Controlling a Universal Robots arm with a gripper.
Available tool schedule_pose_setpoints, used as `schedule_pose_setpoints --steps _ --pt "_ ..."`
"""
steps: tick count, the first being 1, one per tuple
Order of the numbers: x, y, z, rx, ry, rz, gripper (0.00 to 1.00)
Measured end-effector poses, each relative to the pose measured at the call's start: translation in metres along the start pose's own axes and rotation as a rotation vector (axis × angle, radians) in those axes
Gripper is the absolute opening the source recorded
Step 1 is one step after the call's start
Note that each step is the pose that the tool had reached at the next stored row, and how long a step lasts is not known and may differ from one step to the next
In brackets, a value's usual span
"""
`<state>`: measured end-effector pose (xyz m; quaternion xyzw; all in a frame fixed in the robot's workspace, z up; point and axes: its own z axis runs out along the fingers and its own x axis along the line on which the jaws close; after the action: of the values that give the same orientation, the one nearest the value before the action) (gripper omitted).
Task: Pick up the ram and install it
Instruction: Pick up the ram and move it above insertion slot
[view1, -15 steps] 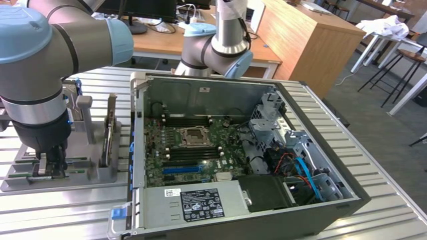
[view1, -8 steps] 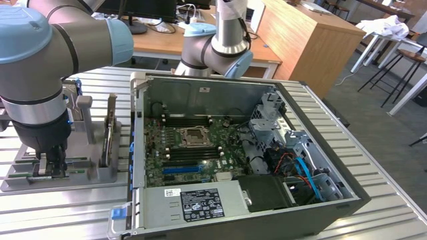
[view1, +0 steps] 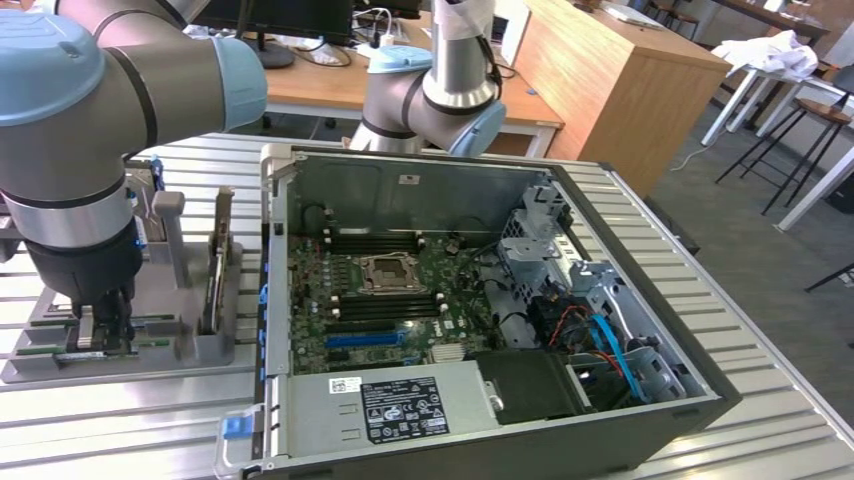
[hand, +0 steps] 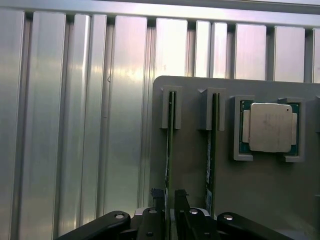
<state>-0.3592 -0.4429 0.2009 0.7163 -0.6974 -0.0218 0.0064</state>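
Note:
In the wrist view the ram (hand: 170, 145) stands on edge in a slot of the grey holder (hand: 260, 200), seen as a thin green strip. My gripper (hand: 169, 199) is down over its near end, with the dark fingers (hand: 181, 201) pressed close on either side of the stick. A second green stick (hand: 210, 145) stands in the neighbouring slot. In the exterior view my gripper (view1: 104, 335) reaches down into the holder (view1: 180, 310) on the exterior view's left, beside the open computer case (view1: 467, 300).
A square silver processor (hand: 270, 127) lies in a pocket of the holder beside the sticks. The motherboard (view1: 387, 290) lies inside the case with long dark slots around its socket. A second arm (view1: 441, 80) stands behind the case. Everything rests on a ribbed metal table (hand: 75, 125).

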Motion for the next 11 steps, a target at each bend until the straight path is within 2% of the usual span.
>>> schedule_pose_setpoints --steps 9,10,11 --pt "0.0000 0.0000 0.0000 -0.0001 0.0000 0.000 0.22" --pt "0.0000 0.0000 0.0000 -0.0001 0.0000 0.000 0.15" --pt "0.0000 0.0000 0.0000 -0.0001 0.0000 0.000 0.15"
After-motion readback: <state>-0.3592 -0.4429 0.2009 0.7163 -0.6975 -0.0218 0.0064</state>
